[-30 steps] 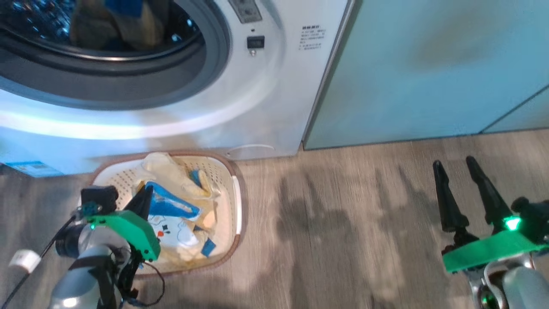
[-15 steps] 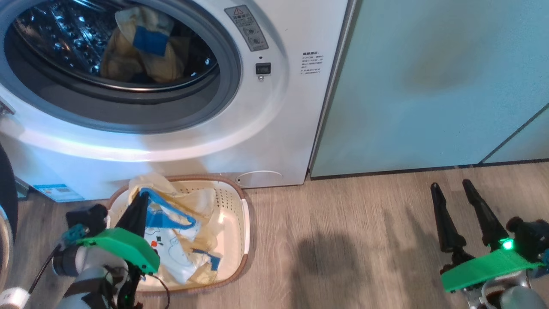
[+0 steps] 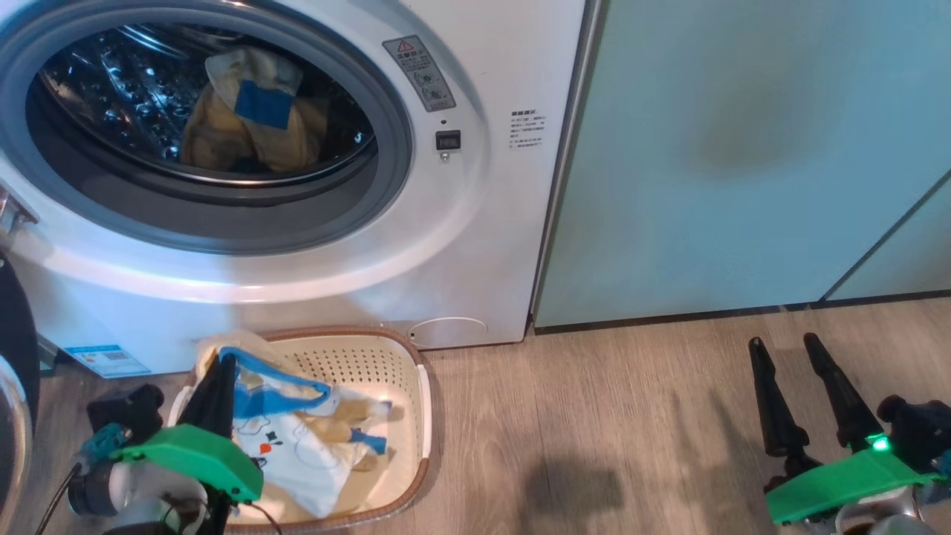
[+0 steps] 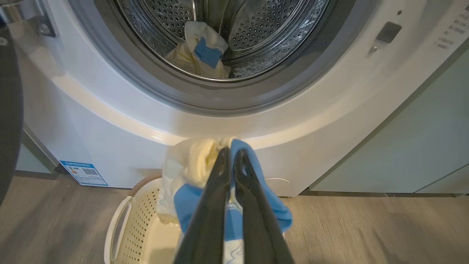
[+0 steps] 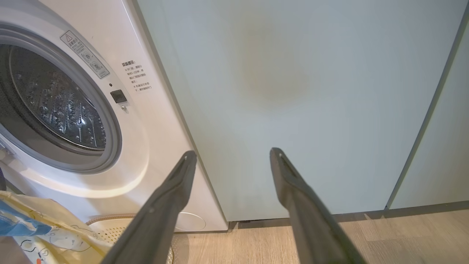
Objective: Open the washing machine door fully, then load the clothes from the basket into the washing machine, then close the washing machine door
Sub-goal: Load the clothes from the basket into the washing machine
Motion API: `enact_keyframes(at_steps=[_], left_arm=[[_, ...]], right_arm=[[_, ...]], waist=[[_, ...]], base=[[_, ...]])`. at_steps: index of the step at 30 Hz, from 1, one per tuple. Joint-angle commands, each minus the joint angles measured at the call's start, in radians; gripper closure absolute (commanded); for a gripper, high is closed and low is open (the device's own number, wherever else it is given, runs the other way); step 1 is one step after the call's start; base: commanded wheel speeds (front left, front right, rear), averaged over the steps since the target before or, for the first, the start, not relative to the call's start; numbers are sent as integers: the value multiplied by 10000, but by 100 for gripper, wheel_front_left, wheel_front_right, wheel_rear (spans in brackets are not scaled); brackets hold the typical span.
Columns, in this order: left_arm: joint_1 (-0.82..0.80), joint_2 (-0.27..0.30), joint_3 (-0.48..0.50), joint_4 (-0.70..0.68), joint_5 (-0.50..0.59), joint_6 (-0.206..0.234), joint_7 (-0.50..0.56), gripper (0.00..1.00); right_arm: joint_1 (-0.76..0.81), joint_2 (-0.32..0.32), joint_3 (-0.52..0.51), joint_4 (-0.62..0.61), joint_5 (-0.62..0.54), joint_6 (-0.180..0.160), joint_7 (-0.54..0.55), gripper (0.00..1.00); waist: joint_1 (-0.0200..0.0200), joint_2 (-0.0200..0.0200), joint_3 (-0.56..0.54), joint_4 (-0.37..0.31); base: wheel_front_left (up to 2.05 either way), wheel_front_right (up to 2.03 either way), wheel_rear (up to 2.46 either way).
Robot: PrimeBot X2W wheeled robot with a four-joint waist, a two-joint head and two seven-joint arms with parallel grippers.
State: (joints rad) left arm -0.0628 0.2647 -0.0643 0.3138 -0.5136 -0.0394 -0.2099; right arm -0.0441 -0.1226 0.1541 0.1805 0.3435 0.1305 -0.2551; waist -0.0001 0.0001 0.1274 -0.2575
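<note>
The white washing machine [image 3: 475, 223] stands with its round opening uncovered. A yellow garment with a blue patch [image 3: 252, 111] lies in the steel drum [image 4: 256, 25]. The black washing machine door [image 3: 11, 334] hangs swung out at the far left. The white basket [image 3: 423, 401] sits on the floor against the machine, with pale clothes [image 3: 297, 453] in it. My left gripper [image 3: 219, 364] is shut on a cream, blue-trimmed garment [image 4: 194, 161], which is raised above the basket [image 4: 121, 227] below the opening. My right gripper [image 3: 784, 342] hovers open and empty over the floor at the right.
Pale green cabinets [image 3: 743, 148] adjoin the machine's right side. Wood-look floor [image 3: 594, 446] stretches between the basket and my right gripper [image 5: 233, 152]. A small blue label [image 3: 108, 360] marks the machine's lower left corner.
The head camera has tilted up, so more of the drum shows. My left gripper stays shut on the garment and has drawn it up off the pile. The right gripper stays open.
</note>
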Motion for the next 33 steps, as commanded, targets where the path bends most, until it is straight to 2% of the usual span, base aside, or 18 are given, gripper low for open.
enact_keyframes(at_steps=[1,9,15,23,33], left_arm=[[-173,311,520,-654,-111,158,9,100],[-34,328,614,-1863,-230,500,361,100],[-364,555,782,-2377,-472,490,718,100],[-2006,1278,801,-2436,-677,190,1551,100],[-4900,2085,670,-1041,-1165,-337,2771,100]], right_arm=[[-134,-94,104,-313,87,2,-67,0],[-138,-73,55,-382,93,2,-67,0],[-215,-48,46,-404,104,2,-67,0],[-426,18,202,-392,132,2,-67,0],[-861,47,237,-533,146,2,-67,0]], waist=[[1,-1,-27,11],[1,-1,91,99],[1,-1,242,95],[1,-1,641,-137],[1,-1,1775,-650]], base=[[0,0,0],[0,0,0],[0,0,0],[0,0,0],[0,0,0]])
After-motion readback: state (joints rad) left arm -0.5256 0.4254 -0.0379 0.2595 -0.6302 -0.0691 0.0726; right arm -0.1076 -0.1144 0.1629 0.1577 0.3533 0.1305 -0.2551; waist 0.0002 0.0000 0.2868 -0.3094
